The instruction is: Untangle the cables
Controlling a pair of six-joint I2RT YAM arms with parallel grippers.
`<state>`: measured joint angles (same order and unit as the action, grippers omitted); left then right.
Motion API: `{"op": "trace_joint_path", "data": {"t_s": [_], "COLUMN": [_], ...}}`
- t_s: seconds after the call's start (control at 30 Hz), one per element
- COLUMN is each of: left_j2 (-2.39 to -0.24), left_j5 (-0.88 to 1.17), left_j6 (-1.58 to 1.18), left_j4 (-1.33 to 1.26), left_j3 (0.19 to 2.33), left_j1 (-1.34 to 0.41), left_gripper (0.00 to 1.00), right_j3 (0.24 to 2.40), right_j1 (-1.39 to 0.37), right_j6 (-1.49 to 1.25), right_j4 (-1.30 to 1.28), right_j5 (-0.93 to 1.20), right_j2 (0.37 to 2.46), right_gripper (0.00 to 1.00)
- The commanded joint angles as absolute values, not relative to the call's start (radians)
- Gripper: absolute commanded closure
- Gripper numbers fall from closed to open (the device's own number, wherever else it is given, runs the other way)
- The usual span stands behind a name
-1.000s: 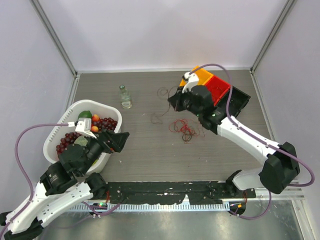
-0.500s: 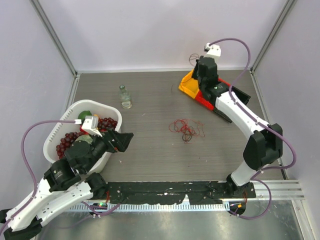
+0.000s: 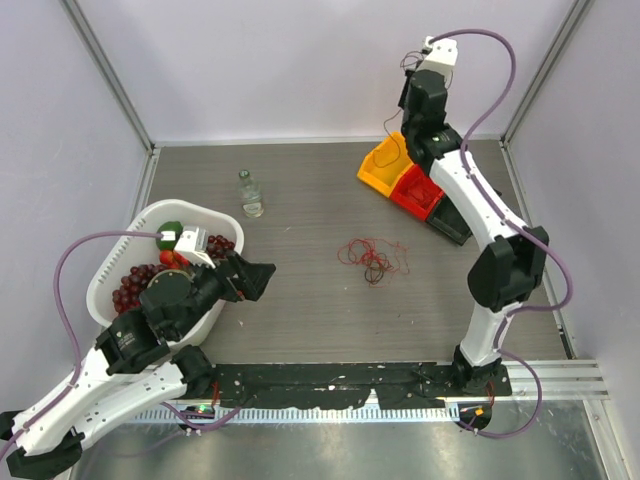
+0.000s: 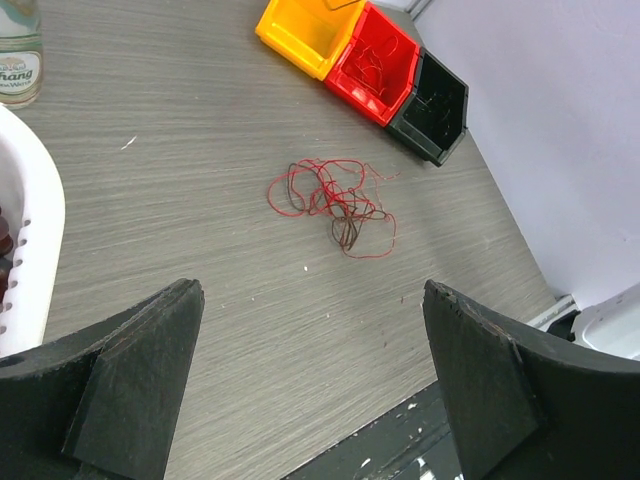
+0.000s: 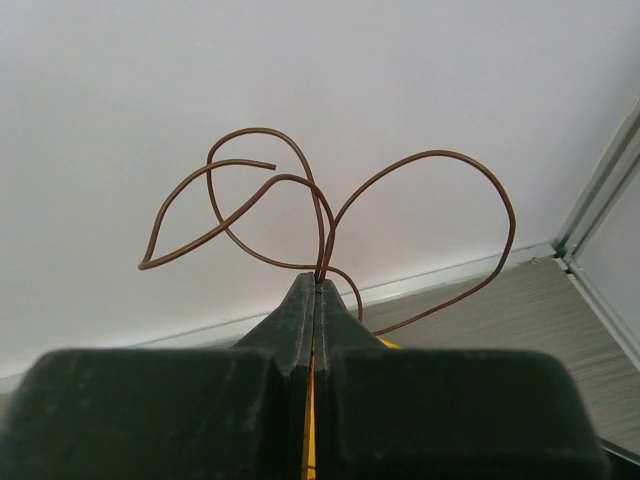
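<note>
A tangle of thin red and dark brown cables [image 3: 372, 258] lies on the table right of centre; the same cables [image 4: 335, 200] appear in the left wrist view. My right gripper [image 3: 410, 80] is raised high by the back wall above the bins, shut on one brown cable [image 5: 440, 153] whose loops curl above its closed tips [image 5: 316, 282]. My left gripper [image 3: 258, 278] hovers open beside the white basket, well short of the tangle, with nothing between its fingers [image 4: 140, 350].
Yellow [image 3: 385, 163], red [image 3: 415, 187] and black [image 3: 455, 220] bins stand at the back right; thin wires lie in the red bin [image 4: 375, 62]. A small bottle [image 3: 250, 193] stands at the back left. A white basket [image 3: 200, 214] of fruit sits at the left.
My right arm rose from well above the table near the bins up towards the back wall, carrying the brown cable away from the tangle. My left gripper shifted slightly right.
</note>
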<state>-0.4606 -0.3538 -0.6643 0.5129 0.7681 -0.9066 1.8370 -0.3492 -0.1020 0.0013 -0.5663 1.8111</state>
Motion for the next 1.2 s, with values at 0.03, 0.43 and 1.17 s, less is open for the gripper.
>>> {"op": "trace_joint_path", "data": {"t_s": [0.03,0.43,1.17], "left_j2": [-0.469,-0.497,-0.572], "left_j5": [-0.344,-0.347,-0.299], "left_j6": [-0.657,-0.660,-0.664], "left_j4": [0.468,0.469,0.417], "left_j3": [0.804,0.822,0.834], "left_j1": [-0.902,-0.902,-0.902], "left_gripper": [0.05,0.05,0.05], "right_j3": [1.890,1.931,1.962], "right_j1": [-0.341,-0.311,-0.299], "right_j6": [0.035,0.040,-0.037], "right_j4": [0.061,0.066,-0.236], "right_j5": [-0.643,-0.641,-0.312], "right_j2": [1.960,2.033,2.261], "right_gripper": [0.99,0.99,0.99]}}
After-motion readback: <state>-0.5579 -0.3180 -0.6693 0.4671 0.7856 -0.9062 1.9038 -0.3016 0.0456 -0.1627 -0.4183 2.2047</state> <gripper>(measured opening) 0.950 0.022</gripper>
